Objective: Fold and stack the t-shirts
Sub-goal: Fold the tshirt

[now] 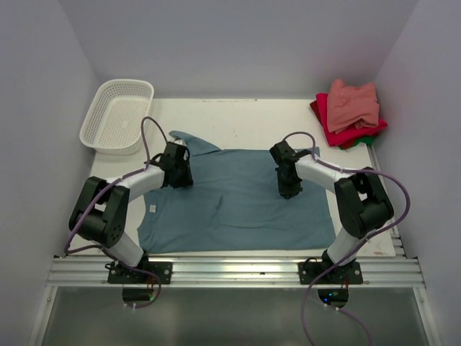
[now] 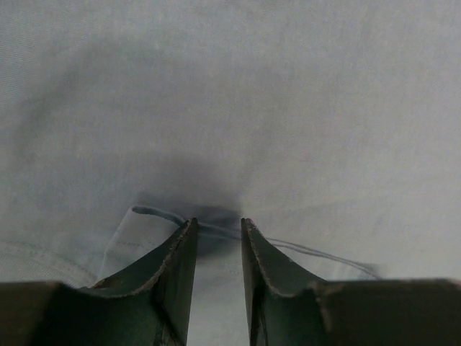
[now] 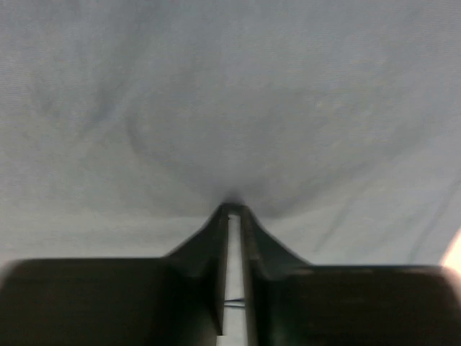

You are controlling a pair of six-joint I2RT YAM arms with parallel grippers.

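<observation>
The large teal-blue t-shirt [image 1: 245, 205] lies spread flat in the middle of the white table. My left gripper [image 1: 180, 178] stands on its upper left part near the collar. In the left wrist view this gripper [image 2: 217, 222] is open, its tips pressed onto the cloth [image 2: 288, 108] with a hem edge running between them. My right gripper [image 1: 288, 191] stands on the shirt's upper right part. In the right wrist view it [image 3: 232, 209] is slightly open, with the cloth [image 3: 230, 94] puckering at the tips. The folded salmon-pink shirt [image 1: 353, 104] lies on the red one [image 1: 331, 131], with a green edge [image 1: 369, 140] beneath.
A white mesh basket [image 1: 115, 115] stands at the back left corner. The folded stack sits at the back right corner. Bare white table [image 1: 245, 122] shows behind the shirt. Grey walls close in both sides, and a metal rail [image 1: 230, 270] runs along the near edge.
</observation>
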